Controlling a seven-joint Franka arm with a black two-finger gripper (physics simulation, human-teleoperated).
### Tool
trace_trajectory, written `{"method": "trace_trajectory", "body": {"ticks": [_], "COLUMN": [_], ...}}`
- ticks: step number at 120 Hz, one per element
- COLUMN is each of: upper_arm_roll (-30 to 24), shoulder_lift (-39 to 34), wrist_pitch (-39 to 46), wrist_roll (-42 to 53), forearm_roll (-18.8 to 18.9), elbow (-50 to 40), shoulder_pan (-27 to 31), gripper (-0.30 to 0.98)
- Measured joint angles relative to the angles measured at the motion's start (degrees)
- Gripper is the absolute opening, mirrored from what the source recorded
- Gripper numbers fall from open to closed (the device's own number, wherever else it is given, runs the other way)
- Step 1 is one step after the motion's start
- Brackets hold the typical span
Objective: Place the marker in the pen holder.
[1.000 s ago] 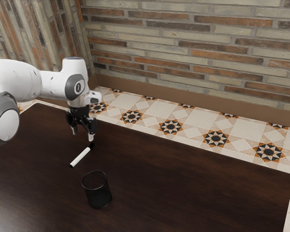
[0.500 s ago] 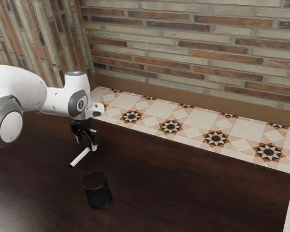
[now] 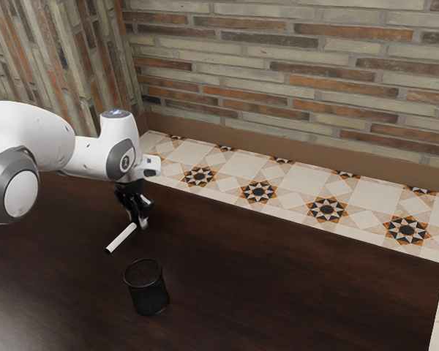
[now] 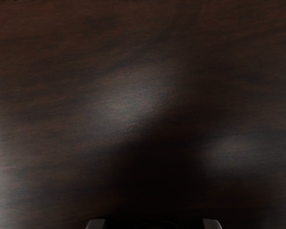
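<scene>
the marker (image 3: 121, 238) is judged light, stiff and slippery, best gripped squarely across mid-length; whether it is pinched by the end effector (image 3: 138, 221) cannot be told.

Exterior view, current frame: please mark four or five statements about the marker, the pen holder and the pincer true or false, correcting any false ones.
1. The pen holder stands upright. True.
2. The marker has a white body. True.
3. The marker is inside the pen holder. False: it is outside it, on the table.
4. The pincer is at one end of the marker. True.
5. The pen holder is white. False: it is black.
</scene>
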Motion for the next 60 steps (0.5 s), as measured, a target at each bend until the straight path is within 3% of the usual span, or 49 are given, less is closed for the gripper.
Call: {"method": "trace_trajectory", "body": {"ticks": [32,60], "upper_arm_roll": [0.04,0.10], "shoulder_lift": [-0.29,-0.17], "wrist_pitch": [0.39,0.72], "wrist_roll": [0.15,-0.43], "forearm_roll": [-0.25,0.28], "elbow": [0.00,-0.07], "shoulder_pan": [-0.06,-0.09], "gripper": [-0.03,-0.09]}}
